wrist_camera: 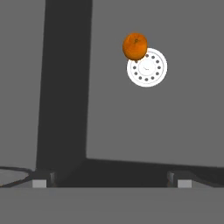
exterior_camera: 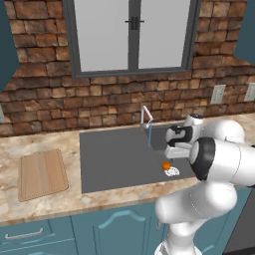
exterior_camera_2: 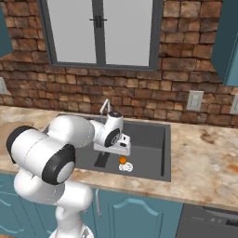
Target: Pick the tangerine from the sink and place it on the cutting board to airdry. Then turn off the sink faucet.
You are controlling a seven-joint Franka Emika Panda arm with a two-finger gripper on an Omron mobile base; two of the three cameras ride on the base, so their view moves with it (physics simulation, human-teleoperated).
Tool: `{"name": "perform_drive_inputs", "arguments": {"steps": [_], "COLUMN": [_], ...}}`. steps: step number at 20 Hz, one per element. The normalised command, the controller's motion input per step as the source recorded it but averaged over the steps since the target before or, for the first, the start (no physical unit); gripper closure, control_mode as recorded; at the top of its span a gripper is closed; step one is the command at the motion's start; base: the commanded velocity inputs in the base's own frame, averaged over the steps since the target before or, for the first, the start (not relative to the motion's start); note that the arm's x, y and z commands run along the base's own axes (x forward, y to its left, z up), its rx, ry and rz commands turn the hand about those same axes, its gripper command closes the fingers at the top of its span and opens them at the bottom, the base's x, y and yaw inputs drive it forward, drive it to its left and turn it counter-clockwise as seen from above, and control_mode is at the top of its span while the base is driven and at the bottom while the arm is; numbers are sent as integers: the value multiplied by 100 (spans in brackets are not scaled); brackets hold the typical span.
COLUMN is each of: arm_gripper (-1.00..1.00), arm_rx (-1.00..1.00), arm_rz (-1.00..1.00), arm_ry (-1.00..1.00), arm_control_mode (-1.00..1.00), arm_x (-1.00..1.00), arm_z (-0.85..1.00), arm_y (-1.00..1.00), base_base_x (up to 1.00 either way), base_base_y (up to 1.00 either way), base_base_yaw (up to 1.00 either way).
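The tangerine (wrist_camera: 134,46) sits on the floor of the sink (exterior_camera: 114,159), touching the white drain disc (wrist_camera: 147,68) at about its ten o'clock edge in the hand view. The gripper (wrist_camera: 109,179) hangs above the basin with its fingertips (wrist_camera: 40,183) set wide apart, holding nothing; the fruit lies well off toward its one o'clock. Water runs in a thin blue line from the sink faucet (exterior_camera: 145,115). The cutting board (exterior_camera: 42,174) lies on the counter (exterior_camera: 45,144) at the sink's nine o'clock.
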Motion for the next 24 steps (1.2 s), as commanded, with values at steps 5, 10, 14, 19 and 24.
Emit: {"name": "perform_drive_inputs", "arguments": {"steps": [5, 10, 14, 19, 24], "arm_gripper": [-100, -100, -100, -100, -100], "arm_rx": [0, 0, 1, 1, 1], "arm_rz": [0, 0, 0, 0, 0], "arm_ry": [0, 0, 0, 0, 0], "arm_control_mode": [-100, -100, -100, -100, -100], "arm_x": [7, 14, 17, 15, 18], "arm_z": [-12, -10, -11, -10, -13], "arm_y": [-4, 0, -1, -5, -2], "base_base_x": [0, 0, 0, 0, 0], "base_base_y": [0, 0, 0, 0, 0], "base_base_yaw": [0, 0, 0, 0, 0]}}
